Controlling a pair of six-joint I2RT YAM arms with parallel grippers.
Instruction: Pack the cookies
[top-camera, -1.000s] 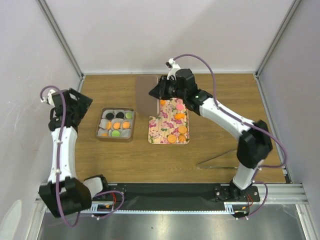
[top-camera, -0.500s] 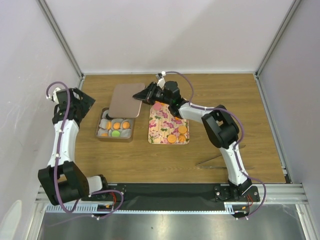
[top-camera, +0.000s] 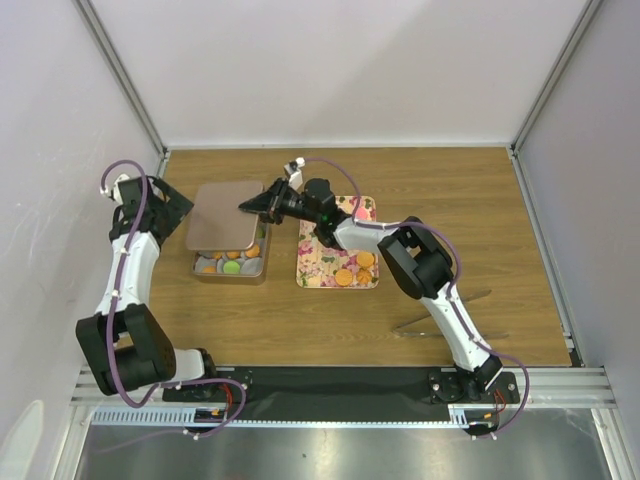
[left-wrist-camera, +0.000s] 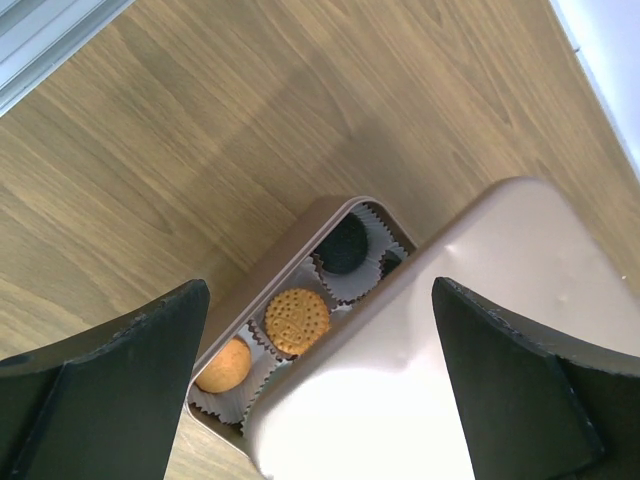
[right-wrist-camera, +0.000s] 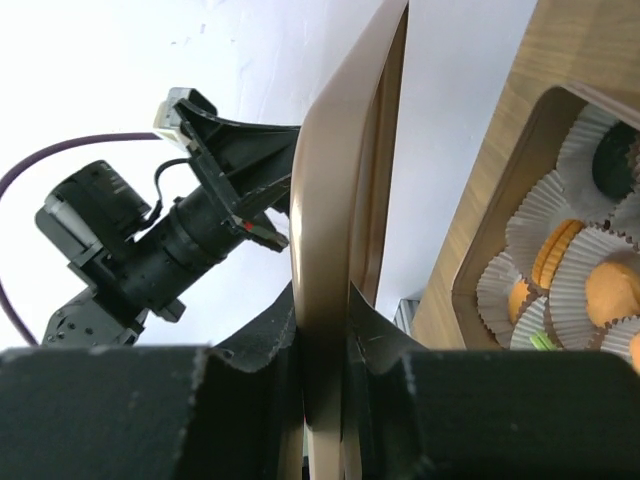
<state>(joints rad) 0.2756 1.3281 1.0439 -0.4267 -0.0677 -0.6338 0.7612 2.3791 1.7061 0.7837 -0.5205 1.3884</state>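
Wooden table (top-camera: 480, 200) under white walls: we see the right gripper (top-camera: 245, 209) pinching the right edge of the lid (top-camera: 220, 217), which hangs over the far part of the tin (top-camera: 197, 270). Our left gripper (left-wrist-camera: 318, 300) hovers just left of the tin, jaws spread wide, holding nothing. Some cookies (top-camera: 232, 267) sit in paper cups in the tin; others lie on the floral tray (top-camera: 315, 255) to its right.

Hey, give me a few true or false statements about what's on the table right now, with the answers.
1. The right gripper holds the lid. True.
2. The left gripper is clamped on the tin. False: it is open and holds nothing.
3. The tray is bare. False: cookies lie on it.
4. The tin holds cookies in paper cups. True.
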